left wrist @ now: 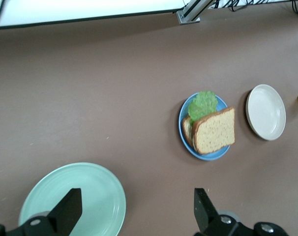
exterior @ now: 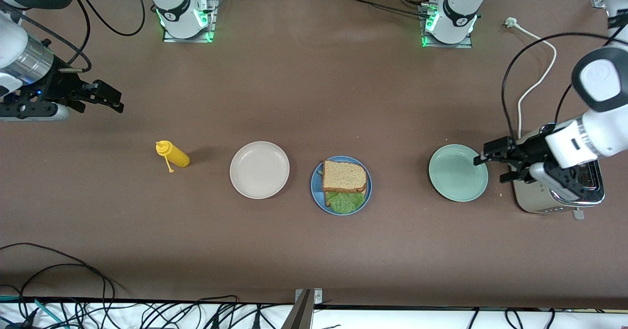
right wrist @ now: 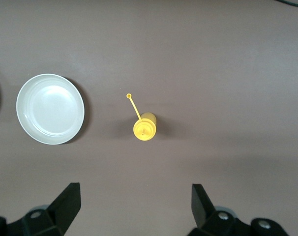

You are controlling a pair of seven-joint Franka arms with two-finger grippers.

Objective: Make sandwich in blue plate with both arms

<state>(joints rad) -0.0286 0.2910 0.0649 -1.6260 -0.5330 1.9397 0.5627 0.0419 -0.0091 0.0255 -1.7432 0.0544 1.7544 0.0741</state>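
Nearest the front camera among the things on the table lies the blue plate (exterior: 315, 191), with the sandwich (exterior: 344, 181) resting on it: two slices of brown bread stacked, a ruffled green lettuce leaf sticking out from between them at the side nearer the camera. The left gripper (exterior: 492, 165) hangs at the left arm's end of the table, over the edge of the pale green plate (exterior: 451, 179) and beside the toaster (exterior: 564, 202), its fingers (left wrist: 69, 209) spread wide and holding nothing; it is held well above the table and points down at a slant. The right gripper (exterior: 109, 99) hovers over bare table at the right arm's end, jaws likewise wide apart and empty (its wrist view looks straight down on the bottle and the pale plate). The beige-white plate (exterior: 259, 169) sits just beside the blue one, toward the right arm's end, and the yellow squeeze bottle (exterior: 173, 155) stands well apart from it, closer still to that end. A white cord (exterior: 537, 76) trails from the toaster toward the robots' bases. The table (exterior: 314, 88) is matte brown; black cables (exterior: 73, 290) bunch along its near edge.
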